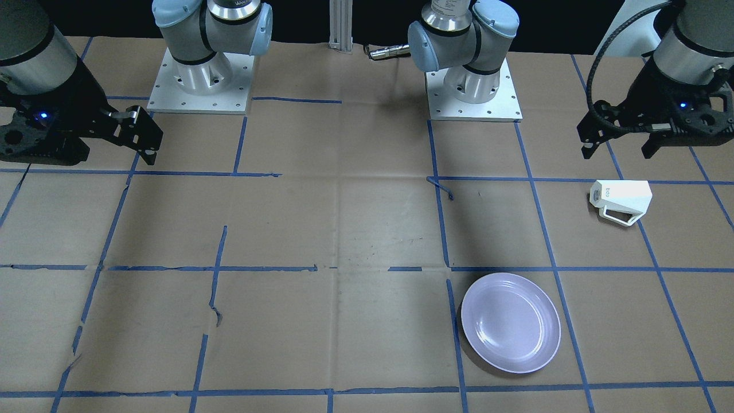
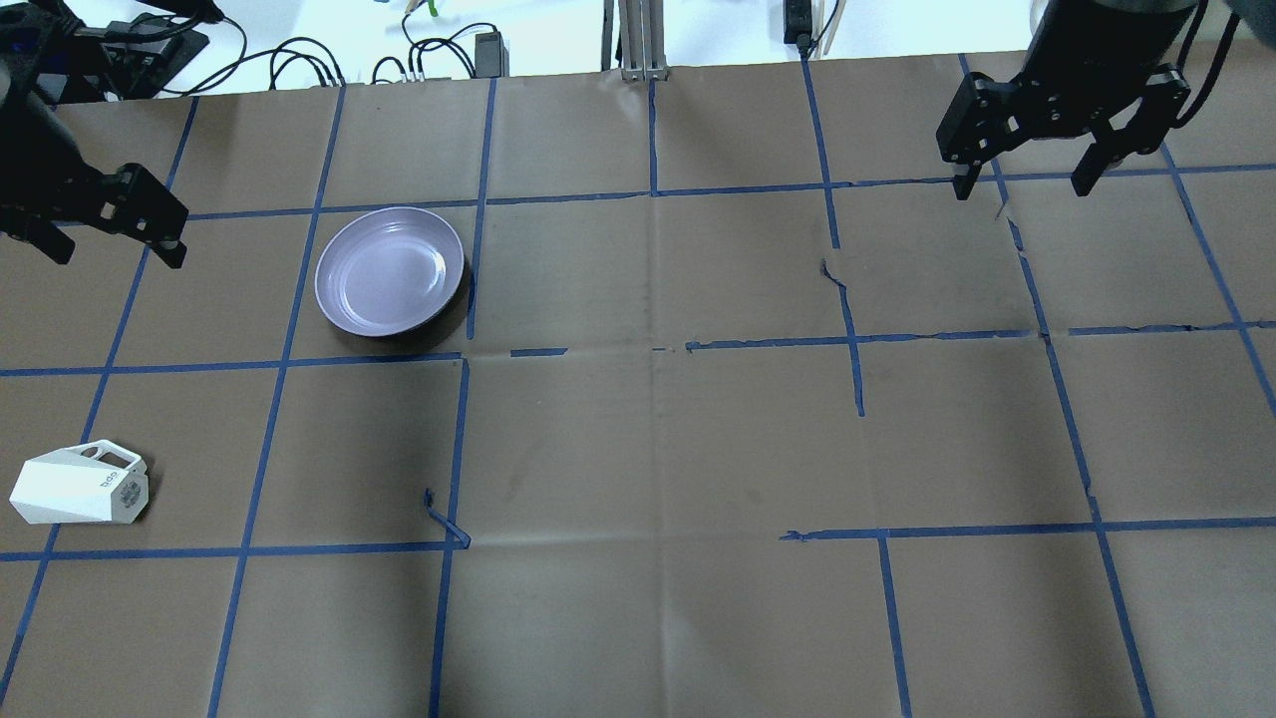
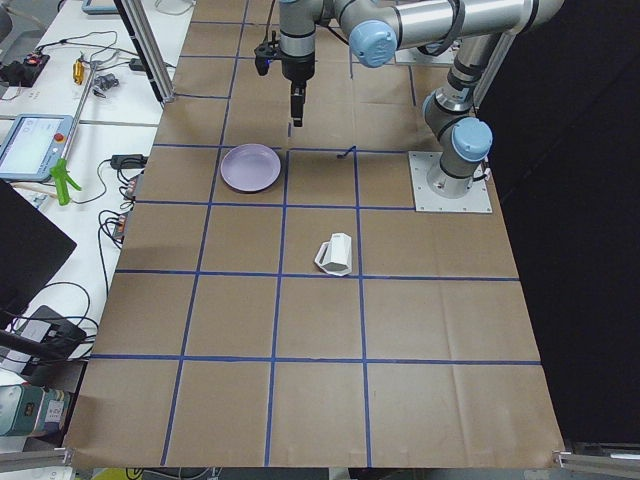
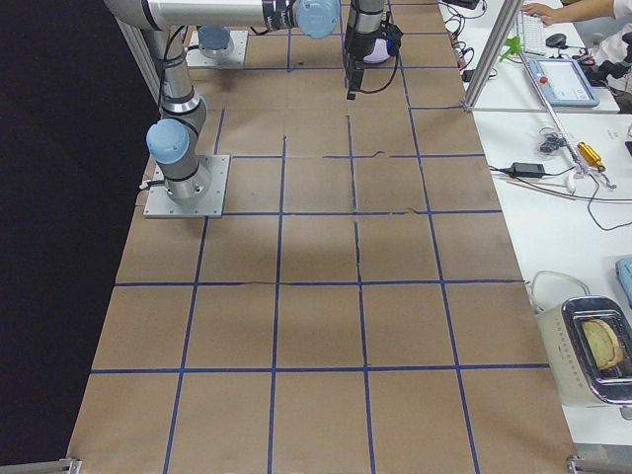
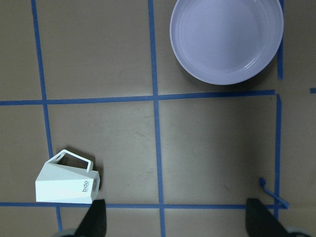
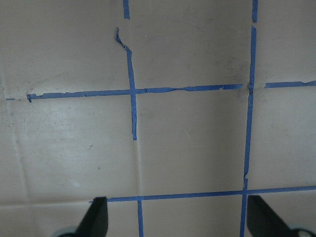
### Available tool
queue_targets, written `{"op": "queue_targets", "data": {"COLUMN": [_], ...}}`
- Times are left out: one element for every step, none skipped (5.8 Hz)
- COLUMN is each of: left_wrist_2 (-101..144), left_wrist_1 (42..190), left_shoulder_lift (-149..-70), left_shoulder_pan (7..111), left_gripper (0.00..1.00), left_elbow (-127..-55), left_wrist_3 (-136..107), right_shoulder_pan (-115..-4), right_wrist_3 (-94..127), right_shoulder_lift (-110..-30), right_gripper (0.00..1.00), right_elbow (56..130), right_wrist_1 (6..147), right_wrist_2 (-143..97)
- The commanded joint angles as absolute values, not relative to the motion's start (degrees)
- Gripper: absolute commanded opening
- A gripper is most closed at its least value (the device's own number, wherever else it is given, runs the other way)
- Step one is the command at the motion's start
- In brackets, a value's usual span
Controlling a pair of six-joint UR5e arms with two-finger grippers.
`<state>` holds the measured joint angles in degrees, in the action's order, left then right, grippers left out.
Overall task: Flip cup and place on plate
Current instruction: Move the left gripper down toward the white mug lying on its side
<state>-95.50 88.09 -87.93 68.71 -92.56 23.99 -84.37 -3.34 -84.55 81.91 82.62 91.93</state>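
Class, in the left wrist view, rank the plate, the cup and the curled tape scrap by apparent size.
Largest: plate, cropped by the frame's top.
Then the cup.
Smallest: the curled tape scrap.
All rest on the table, so nearness hardly matters.

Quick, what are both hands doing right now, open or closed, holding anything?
Left hand: open, holding nothing.
Right hand: open, holding nothing.
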Motion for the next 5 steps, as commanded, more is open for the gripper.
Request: {"op": "queue_targets", "data": {"left_wrist_2": [-95.2, -92.1, -91.7, -90.4, -87.5], "left_wrist_1": [88.4, 88.3, 88.3, 87.5, 87.4], "left_shoulder_lift": [-88.1, -89.0, -89.7, -92.1, -95.8], "left_shoulder_pan": [60.3, 56.2, 52.2, 48.3, 43.3], "left_gripper": [1.0, 1.0, 0.99, 0.99, 0.99], "left_elbow": [-93.3, -93.3, -93.3, -92.9, -91.9], "left_wrist_3": [33.2, 35.7, 38.4, 46.9, 54.0], "right_shoulder_pan": [-84.4, -84.4, -84.4, -84.4, -84.4], "right_wrist_3": [-3.3, -3.3, -3.3, -3.3, -3.3], "right_shoulder_lift": [-84.6, -84.6, -84.6, -84.6, -84.6], "right_gripper": [1.0, 1.0, 1.0, 1.0, 1.0], "right_elbow": [81.9, 81.9, 81.9, 81.9, 81.9], "right_wrist_1": [82.6, 82.6, 82.6, 82.6, 82.6], "right_wrist_2": [91.9, 91.9, 91.9, 91.9, 91.9]}}
